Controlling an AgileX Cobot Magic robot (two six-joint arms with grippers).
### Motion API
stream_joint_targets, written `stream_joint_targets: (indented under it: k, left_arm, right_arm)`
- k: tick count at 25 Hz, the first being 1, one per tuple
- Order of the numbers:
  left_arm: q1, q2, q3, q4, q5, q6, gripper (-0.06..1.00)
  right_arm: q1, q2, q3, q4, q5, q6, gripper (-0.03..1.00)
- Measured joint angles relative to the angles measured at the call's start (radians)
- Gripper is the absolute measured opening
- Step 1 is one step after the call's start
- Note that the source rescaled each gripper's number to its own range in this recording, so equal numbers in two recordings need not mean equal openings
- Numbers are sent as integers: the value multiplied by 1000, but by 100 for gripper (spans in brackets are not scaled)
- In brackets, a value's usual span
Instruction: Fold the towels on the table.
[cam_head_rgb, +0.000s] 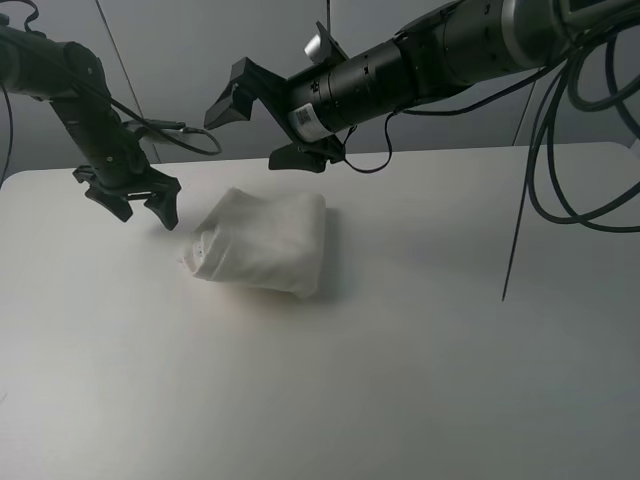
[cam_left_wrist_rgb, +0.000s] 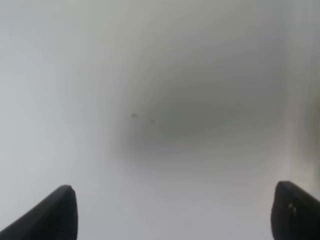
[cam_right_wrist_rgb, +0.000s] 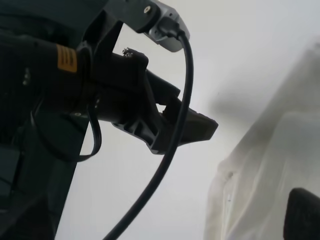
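The white towel lies as a loosely folded, puffy bundle on the white table, left of centre. My left gripper hangs open just left of the towel, low over the table and apart from the cloth. In the left wrist view its dark fingertips stand wide apart over blurred white tabletop. My right gripper is open in the air above the towel's far edge and holds nothing. In the right wrist view, one of its fingertips shows beside the towel, with the left arm's gripper opposite.
Black cables loop down from the right arm over the table's far right. A thin dark cable hangs nearly to the tabletop right of centre. A grey wall stands behind the table's far edge.
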Motion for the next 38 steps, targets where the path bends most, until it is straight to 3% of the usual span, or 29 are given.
stream_joint_targets:
  k: [4,11,16,20,23,26,34,38]
  left_arm:
    - [0,-20,0,12,23,12,99]
    - [1,-188,0,47,43,23,99]
    - [13,-308,11,54,65,9,99]
    - [31,-404,72,63,65,-17,99]
    - [39,-488,143,69,57,-37,99]
    - [41,-595,236,78,27,-65,99]
    - [41,-962,566,69,-28,-125,99]
    - [41,-1155,726,47,-30,-137,99]
  right_arm:
    - [0,-5,0,-62,15,-63,100]
    - [-36,-105,-7,-394,13,-33,100]
    - [-81,-223,-7,-740,17,137,100]
    - [-93,-330,-7,-1091,67,356,100]
    - [-94,-420,20,-1239,98,454,100]
    - [-94,-530,107,-1310,100,512,100]
    - [-94,-924,435,-1334,84,575,100]
    - [-94,-1136,566,-1336,126,577,100]
